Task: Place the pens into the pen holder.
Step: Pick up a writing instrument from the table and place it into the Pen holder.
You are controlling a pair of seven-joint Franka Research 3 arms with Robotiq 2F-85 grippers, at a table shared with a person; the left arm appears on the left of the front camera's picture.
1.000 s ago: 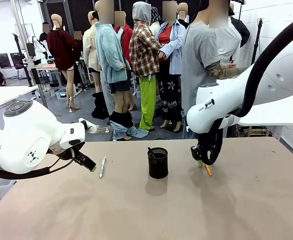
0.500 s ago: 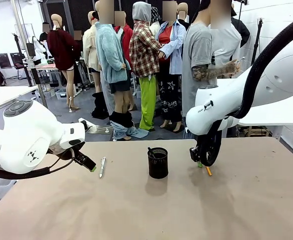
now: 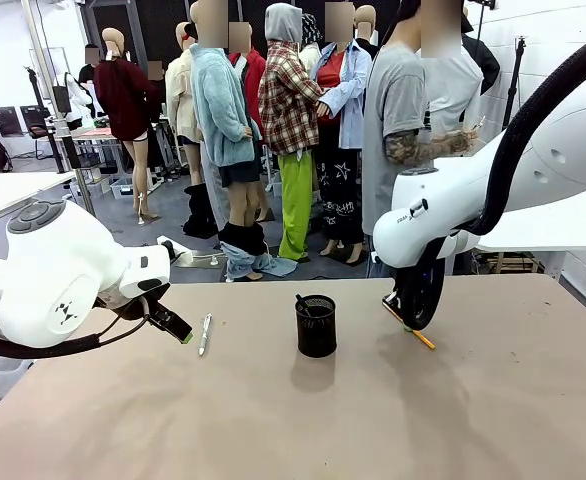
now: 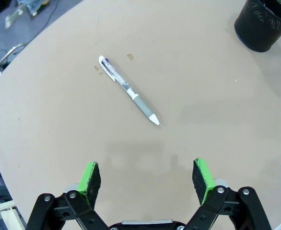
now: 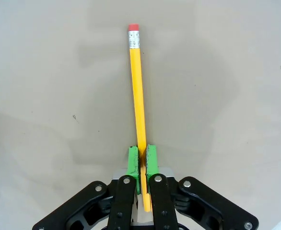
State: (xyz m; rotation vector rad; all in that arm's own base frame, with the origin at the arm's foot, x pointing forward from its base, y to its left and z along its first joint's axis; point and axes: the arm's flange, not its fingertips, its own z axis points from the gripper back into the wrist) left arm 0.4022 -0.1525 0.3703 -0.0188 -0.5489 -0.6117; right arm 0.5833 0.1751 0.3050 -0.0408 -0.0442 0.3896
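The step in hand, as I judge it, is the picking up of the yellow pencil (image 5: 138, 96). The right gripper (image 5: 141, 160) has its green pads (image 5: 133, 163) pressed together on the pencil near the end opposite to the eraser, so most of the pencil sticks out ahead of the fingers. From the front, this gripper hangs low over the worktop (image 3: 273, 430), a little to the right of the pen holder (image 3: 316, 326). The pencil slants down from it toward the surface (whether the lower end touches the worktop, I cannot tell). A dark pen (image 3: 301, 303) is already standing in the holder and leans on its rim. The white pen (image 4: 129, 90) lies flat on the worktop to the left of the holder. It is near the left gripper (image 4: 146, 177), whose fingers are spread wide and hold nothing; the pen lies diagonally ahead of them, not between them. The next move, I think, calls for raising the pencil clear and carrying it leftward until it is above the opening of the holder. The wrist must then turn so that one end points down into the cup before the fingers open. The cup is shorter than the pencil, so a knock on the rim could tip it.
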